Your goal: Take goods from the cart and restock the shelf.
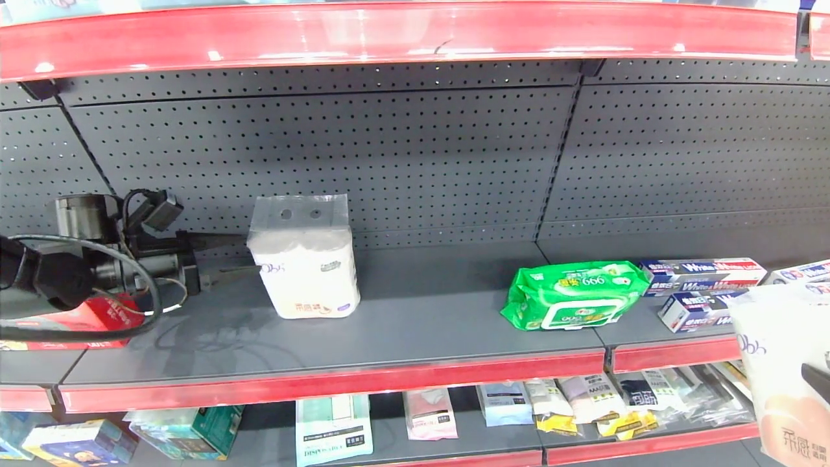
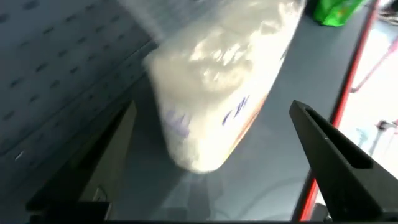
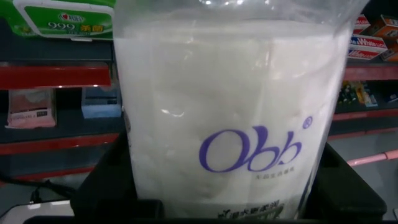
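Two packs of toilet rolls are in play. One, the standing pack (image 1: 305,259), sits upright on the grey shelf (image 1: 415,337) close to the pegboard back (image 1: 415,149). It is well apart from the green wipes pack (image 1: 574,295) to its right, and the toothpaste boxes (image 1: 703,282) lie just beside the wipes. The left gripper (image 1: 249,257) is level with the standing pack at its left side, above a red box (image 1: 97,318).

From the head view its fingers run up to the plastic and little more can be told. The left wrist view settles it: the left gripper (image 2: 211,109) is spread wide, with the standing pack (image 2: 217,93) ahead in the gap and bare shelf showing between the wrapper and each finger.

The other, the held pack (image 1: 784,370), is at the lower right corner of the head view, in front of the shelf edge. The right wrist view shows the grip. The right gripper (image 3: 227,199) is closed on the held pack (image 3: 230,112), with dark jaws against both lower sides. Behind it are the wipes pack (image 3: 62,18), the toothpaste boxes (image 3: 370,43) and the small packets (image 3: 31,109) on the lower shelf.
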Motion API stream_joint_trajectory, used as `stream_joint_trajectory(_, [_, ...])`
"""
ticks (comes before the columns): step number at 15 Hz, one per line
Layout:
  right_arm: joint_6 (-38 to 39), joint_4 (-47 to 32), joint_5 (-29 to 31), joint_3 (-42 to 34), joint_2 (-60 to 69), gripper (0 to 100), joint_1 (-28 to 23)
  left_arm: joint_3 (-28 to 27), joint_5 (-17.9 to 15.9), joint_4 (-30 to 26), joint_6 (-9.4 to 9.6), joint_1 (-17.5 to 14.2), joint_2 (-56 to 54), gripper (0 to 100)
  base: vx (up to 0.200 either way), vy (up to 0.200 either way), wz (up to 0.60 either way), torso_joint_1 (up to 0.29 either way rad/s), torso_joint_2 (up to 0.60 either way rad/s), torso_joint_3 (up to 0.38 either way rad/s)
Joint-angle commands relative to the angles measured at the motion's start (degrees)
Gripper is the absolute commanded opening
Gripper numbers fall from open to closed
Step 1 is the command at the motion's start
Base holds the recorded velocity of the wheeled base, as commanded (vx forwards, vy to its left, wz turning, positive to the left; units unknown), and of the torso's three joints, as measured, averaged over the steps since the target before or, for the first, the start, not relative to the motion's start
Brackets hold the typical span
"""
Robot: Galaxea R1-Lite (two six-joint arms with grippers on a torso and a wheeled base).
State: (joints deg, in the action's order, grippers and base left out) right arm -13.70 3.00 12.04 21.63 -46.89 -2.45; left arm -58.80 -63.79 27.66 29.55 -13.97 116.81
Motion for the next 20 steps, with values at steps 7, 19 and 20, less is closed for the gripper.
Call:
stream_joint_trajectory(7, [-1.94, -0.01, 0.52, -0.36, -0.31, 0, -1.15, -7.83, -3.36, 0.46, 0.42, 2.11, 6.50, 100, 0.000, 0.000, 0.00, 0.000, 0.00, 0.000])
stream_joint_trajectory(19, [-3.88, 0.08, 2.90, -0.80, 0.39, 0, -1.15, -13.89, -7.05, 3.19, 0.77, 7.20, 13.18, 100, 0.000, 0.000, 0.00, 0.000, 0.00, 0.000])
stream_joint_trajectory(20, [-3.96, 0.08, 3.07, -0.71, 0.39, 0, -1.15, -13.89, -7.05, 3.19, 0.77, 7.47, 13.36, 100, 0.000, 0.000, 0.00, 0.000, 0.00, 0.000])
